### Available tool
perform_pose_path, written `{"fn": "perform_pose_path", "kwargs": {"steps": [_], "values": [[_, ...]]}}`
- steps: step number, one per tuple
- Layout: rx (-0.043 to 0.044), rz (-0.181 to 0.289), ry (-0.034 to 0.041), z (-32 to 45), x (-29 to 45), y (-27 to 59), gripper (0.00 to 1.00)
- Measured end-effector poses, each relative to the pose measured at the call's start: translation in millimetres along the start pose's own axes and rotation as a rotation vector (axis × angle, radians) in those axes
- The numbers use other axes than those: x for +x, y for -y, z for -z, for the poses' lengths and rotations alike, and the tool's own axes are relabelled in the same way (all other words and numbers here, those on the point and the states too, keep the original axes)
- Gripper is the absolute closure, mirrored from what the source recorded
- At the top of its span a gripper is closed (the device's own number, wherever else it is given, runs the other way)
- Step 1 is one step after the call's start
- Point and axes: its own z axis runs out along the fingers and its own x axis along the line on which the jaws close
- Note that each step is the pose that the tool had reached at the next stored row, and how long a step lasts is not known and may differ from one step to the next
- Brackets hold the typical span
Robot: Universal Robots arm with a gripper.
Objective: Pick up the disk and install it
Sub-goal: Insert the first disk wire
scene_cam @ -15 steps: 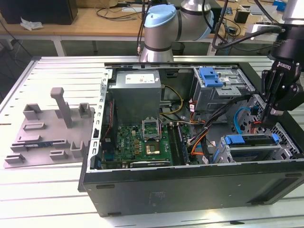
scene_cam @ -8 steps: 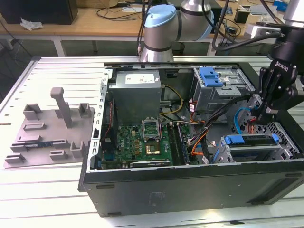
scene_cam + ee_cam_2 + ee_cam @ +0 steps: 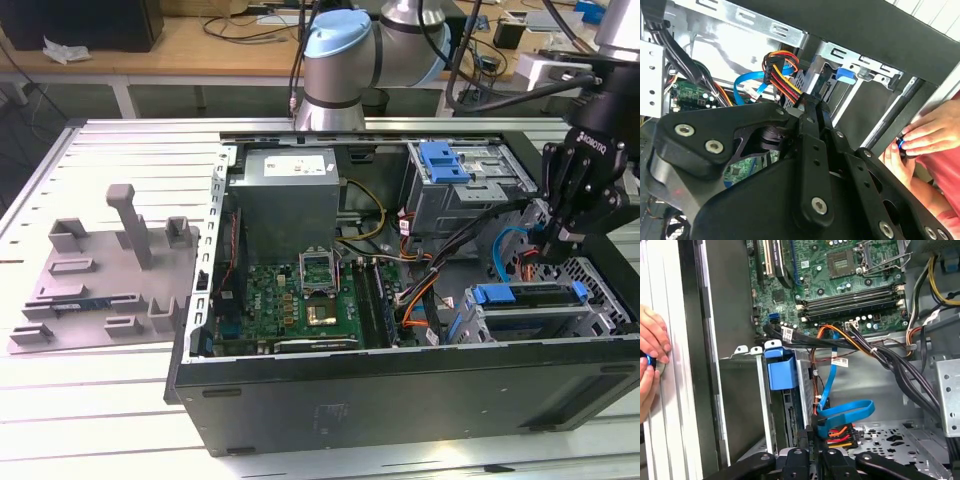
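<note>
The open computer case (image 3: 400, 400) lies on its side on the slatted table (image 3: 100, 420), and its near wall hides the case floor just behind it. Past that wall, at the corner toward the exterior view's right, the disk (image 3: 530, 312) sits in a drive cage. Its blue carrier frame runs along the top, and most of its body is sunk behind cage metal. The claw (image 3: 553, 247) hangs just beyond it, fingers drawn close together with no clear gap. Their tips are lost among a blue data cable (image 3: 842, 410) and a plug with red, orange and yellow wires (image 3: 782, 67), so I cannot tell what they pinch. Room there is tight, with the cage on one side and black cable bundles on the other. A person's hands (image 3: 920, 142) rest at the table's edge, out past the case, around a small blue item, mostly covered. Farther in lie the motherboard (image 3: 300, 295), the grey power-supply box (image 3: 288, 195) and another cage with a blue carrier (image 3: 445, 160). A grey fixture (image 3: 100, 270) stands well apart on open table at the exterior view's left. The arm (image 3: 340, 60) is cut off at the picture's top.
</note>
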Motion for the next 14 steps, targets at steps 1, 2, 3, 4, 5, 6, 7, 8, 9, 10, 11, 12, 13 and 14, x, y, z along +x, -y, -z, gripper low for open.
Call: {"fn": "perform_pose_path", "kwargs": {"steps": [1, 2, 3, 4, 5, 6, 7, 8, 9, 10, 11, 12, 13, 14], "values": [[0.0012, 0.005, 0.0004, -0.2, 0.7, -0.1, 0.83], [0.0022, 0.009, 0.0002, -0.3, 1.8, -0.1, 0.83], [0.0033, 0.013, 0.0003, -0.7, 3.3, 0.0, 0.83], [0.0040, 0.016, 0.0004, -1.0, 4.6, 0.1, 0.83], [0.0045, 0.018, 0.0004, -1.5, 6.6, 0.3, 0.83], [0.0050, 0.020, 0.0005, -1.9, 8.3, 0.4, 0.83], [0.0058, 0.023, 0.0005, -2.6, 11.1, 0.8, 0.83], [0.0062, 0.025, 0.0005, -3.0, 12.9, 1.0, 0.83], [0.0065, 0.027, 0.0010, -3.4, 14.6, 1.1, 0.83], [0.0069, 0.029, 0.0018, -3.7, 16.1, 1.3, 0.83], [0.0072, 0.031, 0.0036, -4.0, 17.3, 1.4, 0.83], [0.0076, 0.034, 0.0059, -4.2, 18.1, 1.5, 0.83], [0.0080, 0.037, 0.0089, -4.4, 18.6, 1.6, 0.83], [0.0085, 0.041, 0.0132, -4.4, 19.0, 1.6, 0.83]]}}
